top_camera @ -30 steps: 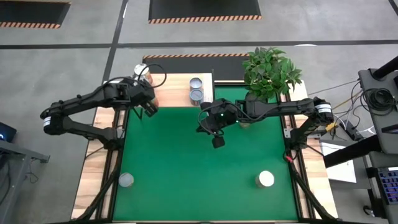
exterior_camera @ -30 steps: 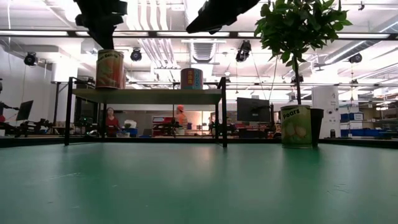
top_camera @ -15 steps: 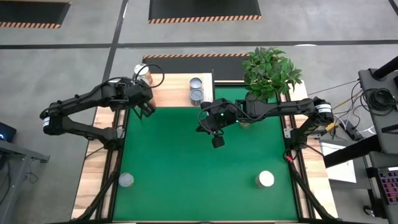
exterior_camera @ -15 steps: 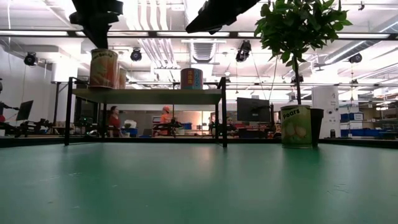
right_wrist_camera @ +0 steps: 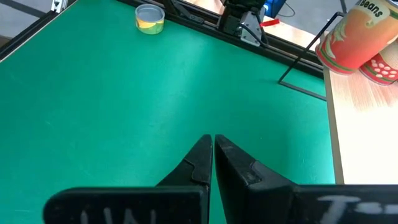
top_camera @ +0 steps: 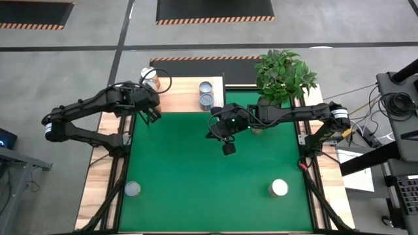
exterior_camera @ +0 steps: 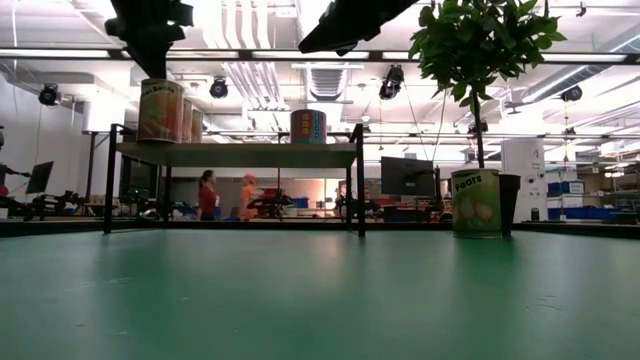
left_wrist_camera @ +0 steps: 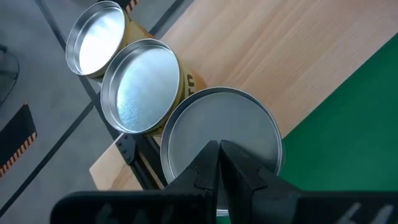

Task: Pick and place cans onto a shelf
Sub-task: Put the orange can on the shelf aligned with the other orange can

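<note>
Seeing three silver-topped tan cans clustered at the shelf's far-left end; left tool and right tool both pinched closed, empty.

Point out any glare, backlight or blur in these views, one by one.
Low view: bright ceiling strips backlight the plant and the arms into silhouettes. Left wrist view: can tops show soft sheen and the near jaws are blurred. Right wrist view: even light on the mat. High view: flat light, no glare.
</note>
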You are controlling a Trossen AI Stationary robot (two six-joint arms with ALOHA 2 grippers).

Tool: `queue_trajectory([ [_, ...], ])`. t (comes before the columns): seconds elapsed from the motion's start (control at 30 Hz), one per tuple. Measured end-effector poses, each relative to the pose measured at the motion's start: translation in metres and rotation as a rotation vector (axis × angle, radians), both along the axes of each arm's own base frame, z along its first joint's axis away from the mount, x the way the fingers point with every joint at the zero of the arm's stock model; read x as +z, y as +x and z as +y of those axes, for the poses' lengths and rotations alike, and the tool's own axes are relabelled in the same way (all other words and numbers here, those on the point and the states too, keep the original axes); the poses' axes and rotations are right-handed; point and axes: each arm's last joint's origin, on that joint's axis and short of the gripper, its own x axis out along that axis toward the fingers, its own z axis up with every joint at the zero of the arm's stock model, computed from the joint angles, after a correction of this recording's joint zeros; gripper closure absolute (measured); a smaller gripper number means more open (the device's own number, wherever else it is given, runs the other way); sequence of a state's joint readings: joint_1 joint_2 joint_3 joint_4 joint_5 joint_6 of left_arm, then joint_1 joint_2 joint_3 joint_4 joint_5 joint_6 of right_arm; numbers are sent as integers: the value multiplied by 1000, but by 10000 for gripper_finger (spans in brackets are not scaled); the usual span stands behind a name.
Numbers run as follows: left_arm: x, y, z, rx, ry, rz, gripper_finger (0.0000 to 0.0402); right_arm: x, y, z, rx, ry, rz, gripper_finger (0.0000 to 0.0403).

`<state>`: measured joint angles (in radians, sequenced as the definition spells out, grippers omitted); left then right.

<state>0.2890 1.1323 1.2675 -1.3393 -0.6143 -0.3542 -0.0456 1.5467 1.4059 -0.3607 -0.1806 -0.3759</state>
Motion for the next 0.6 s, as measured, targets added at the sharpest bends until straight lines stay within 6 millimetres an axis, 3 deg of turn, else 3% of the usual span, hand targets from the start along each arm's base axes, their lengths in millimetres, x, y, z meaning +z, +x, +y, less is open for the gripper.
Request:
queue_trajectory([
  [0.6, 5, -5, 0, 16, 32, -3, 402, 0, 0, 0, -1, 2, 0, 394],
])
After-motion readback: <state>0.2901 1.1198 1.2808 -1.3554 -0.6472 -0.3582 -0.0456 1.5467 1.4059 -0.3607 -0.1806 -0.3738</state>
